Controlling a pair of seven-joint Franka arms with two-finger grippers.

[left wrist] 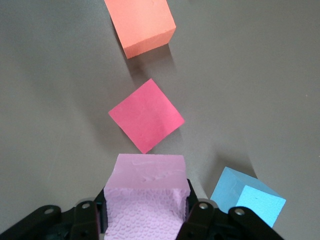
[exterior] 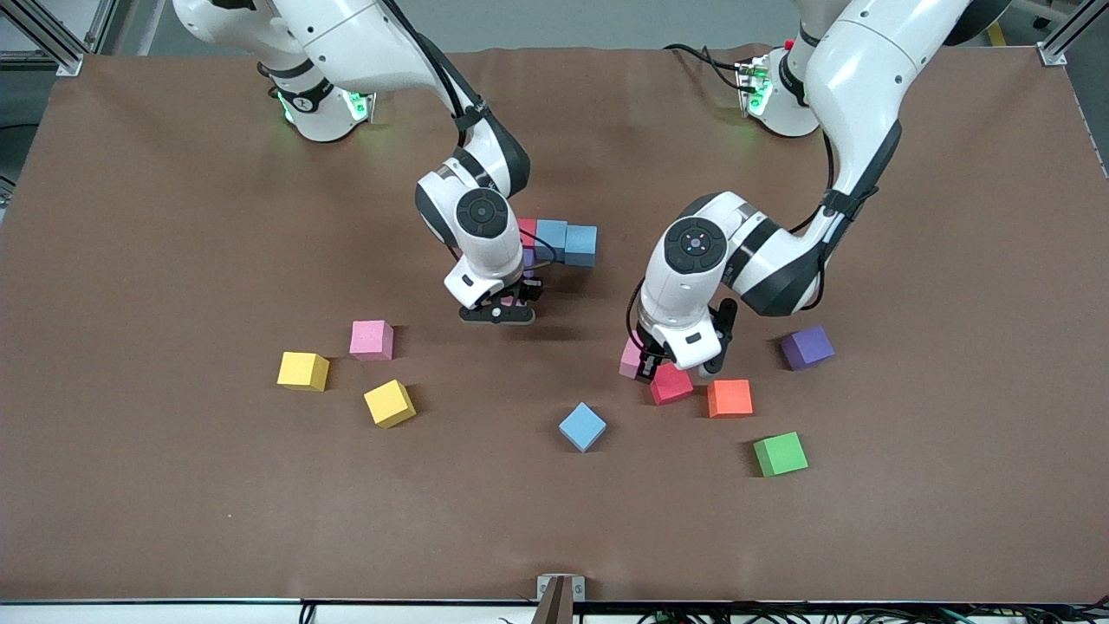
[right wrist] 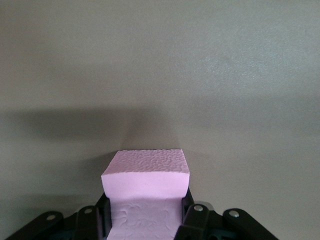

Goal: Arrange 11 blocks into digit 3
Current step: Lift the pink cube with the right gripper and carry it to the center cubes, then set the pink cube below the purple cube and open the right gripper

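Two claws, each gripping pink.

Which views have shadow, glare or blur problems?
Front view: even light, soft shadows under both arms, green LED glow at the bases. Left wrist view: pink cube sharp, orange cube cut by the frame edge. Right wrist view: broad dark shadow band across the table; no glare.
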